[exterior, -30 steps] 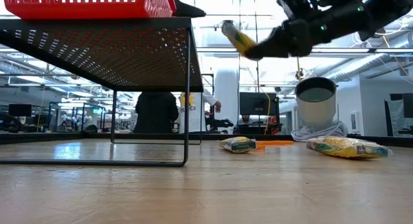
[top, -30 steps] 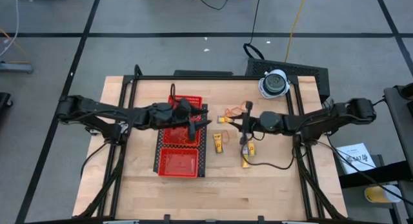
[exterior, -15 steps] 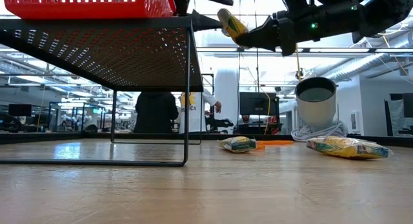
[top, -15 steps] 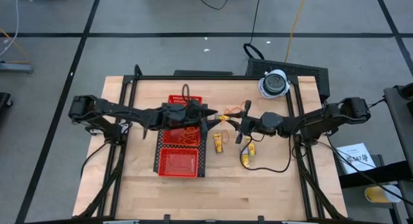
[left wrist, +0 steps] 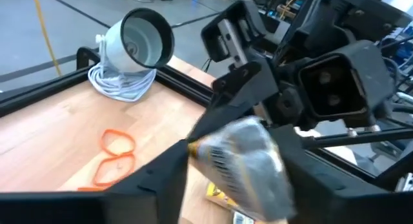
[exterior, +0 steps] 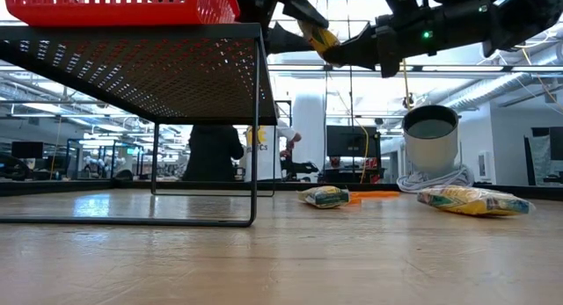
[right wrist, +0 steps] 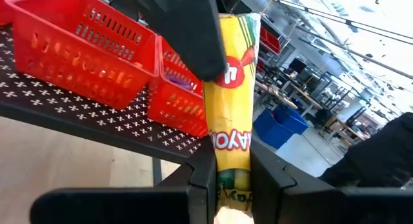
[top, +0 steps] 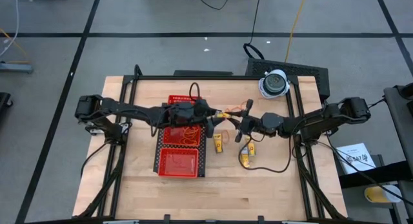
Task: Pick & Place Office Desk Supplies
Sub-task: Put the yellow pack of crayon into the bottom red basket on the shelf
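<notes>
A yellow crayon packet (top: 223,116) (right wrist: 233,88) hangs in the air between my two grippers, just right of the red mesh tray (top: 179,161). My right gripper (top: 237,125) (right wrist: 231,159) is shut on it. My left gripper (top: 211,118) (left wrist: 233,146) is open, its fingers standing on either side of the packet's (left wrist: 242,156) free end; I cannot tell whether they touch it. Three more yellow packets (top: 219,142) (top: 248,156) lie flat on the table. Orange rubber-band loops (top: 240,108) lie behind them. My right gripper pinches the crayon packet between its two fingers at its near end (right wrist: 231,143). The fingers come level from the table's right, and the packet sticks out lengthwise ahead of them toward the tray. It is lifted clear of the table (exterior: 315,34).
The red tray stands on a dark perforated raised stand (exterior: 132,72), with orange loops in its middle compartment (top: 184,135). A white-grey dome object (top: 274,83) (exterior: 431,134) with a coiled cord sits at the far right corner. Bare wood lies along the near edge.
My left gripper has moved toward the table's right, out past the tray's edge, until its open fingers flank the packet's free end. My right gripper has carried the packet up and a little toward the left.
</notes>
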You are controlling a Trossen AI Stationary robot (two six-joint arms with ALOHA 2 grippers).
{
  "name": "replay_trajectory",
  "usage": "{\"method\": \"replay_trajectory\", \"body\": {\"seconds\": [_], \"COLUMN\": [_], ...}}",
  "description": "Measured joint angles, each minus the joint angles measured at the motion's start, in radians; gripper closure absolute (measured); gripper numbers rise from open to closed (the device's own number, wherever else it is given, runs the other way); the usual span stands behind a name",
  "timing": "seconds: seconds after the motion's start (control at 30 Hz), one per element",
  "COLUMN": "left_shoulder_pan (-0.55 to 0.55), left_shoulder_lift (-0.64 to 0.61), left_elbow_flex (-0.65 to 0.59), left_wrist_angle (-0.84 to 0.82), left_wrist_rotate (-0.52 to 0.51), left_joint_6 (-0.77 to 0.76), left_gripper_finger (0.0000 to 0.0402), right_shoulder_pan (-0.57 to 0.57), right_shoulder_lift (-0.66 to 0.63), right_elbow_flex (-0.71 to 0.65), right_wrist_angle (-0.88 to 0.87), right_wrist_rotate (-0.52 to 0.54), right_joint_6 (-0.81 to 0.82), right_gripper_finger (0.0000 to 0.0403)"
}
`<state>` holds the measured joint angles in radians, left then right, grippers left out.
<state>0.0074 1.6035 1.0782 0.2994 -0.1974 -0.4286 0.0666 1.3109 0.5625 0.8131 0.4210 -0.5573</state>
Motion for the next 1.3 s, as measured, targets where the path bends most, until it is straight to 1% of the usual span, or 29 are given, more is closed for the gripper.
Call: {"method": "replay_trajectory", "body": {"seconds": [0.2,0.3,0.4,0.5,0.57,0.63,0.67,0.73,0.83,0.9,0.93,1.03,1.2,1.3], "left_shoulder_pan": [0.017,0.022,0.025,0.024,0.024,0.022,0.020,0.008,-0.020,-0.050,-0.069,-0.147,-0.296,-0.374], "left_shoulder_lift": [-0.001,-0.018,-0.048,-0.096,-0.138,-0.182,-0.208,-0.245,-0.314,-0.361,-0.388,-0.439,-0.499,-0.502], "left_elbow_flex": [0.000,-0.001,-0.001,-0.001,-0.001,0.000,0.001,0.001,-0.002,0.001,0.000,0.001,0.000,0.000], "left_wrist_angle": [-0.007,-0.029,-0.063,-0.106,-0.158,-0.191,-0.235,-0.288,-0.421,-0.465,-0.508,-0.564,-0.687,-0.751], "left_wrist_rotate": [0.032,0.044,0.063,0.065,0.063,0.057,0.062,0.092,0.180,0.231,0.249,0.257,0.193,0.135], "left_joint_6": [-0.002,0.002,0.011,0.027,0.027,0.025,0.024,0.024,0.022,0.014,0.008,0.020,0.060,0.051], "left_gripper_finger": [0.0303,0.0330,0.0331,0.0321,0.0318,0.0323,0.0328,0.0337,0.0341,0.0337,0.0334,0.0331,0.0339,0.0339], "right_shoulder_pan": [0.000,0.001,0.005,0.023,0.042,0.065,0.076,0.099,0.119,0.127,0.129,0.131,0.130,0.130], "right_shoulder_lift": [0.000,-0.001,-0.002,-0.019,-0.037,-0.065,-0.078,-0.123,-0.176,-0.210,-0.224,-0.267,-0.306,-0.321], "right_elbow_flex": [0.000,0.002,0.003,0.004,0.004,-0.003,-0.003,0.000,0.001,-0.003,-0.001,-0.012,-0.053,-0.075], "right_wrist_angle": [-0.016,-0.032,-0.037,-0.042,-0.052,-0.087,-0.086,-0.119,-0.194,-0.266,-0.281,-0.327,-0.312,-0.313], "right_wrist_rotate": [0.014,0.004,-0.011,0.006,0.039,0.097,0.121,0.163,0.223,0.265,0.267,0.259,0.259,0.259], "right_joint_6": [-0.004,0.028,0.064,0.082,0.095,0.105,0.104,0.097,0.101,0.115,0.130,0.172,0.205,0.207], "right_gripper_finger": [0.0352,0.0348,0.0330,0.0302,0.0282,0.0265,0.0257,0.0245,0.0232,0.0228,0.0226,0.0225,0.0231,0.0234]}}
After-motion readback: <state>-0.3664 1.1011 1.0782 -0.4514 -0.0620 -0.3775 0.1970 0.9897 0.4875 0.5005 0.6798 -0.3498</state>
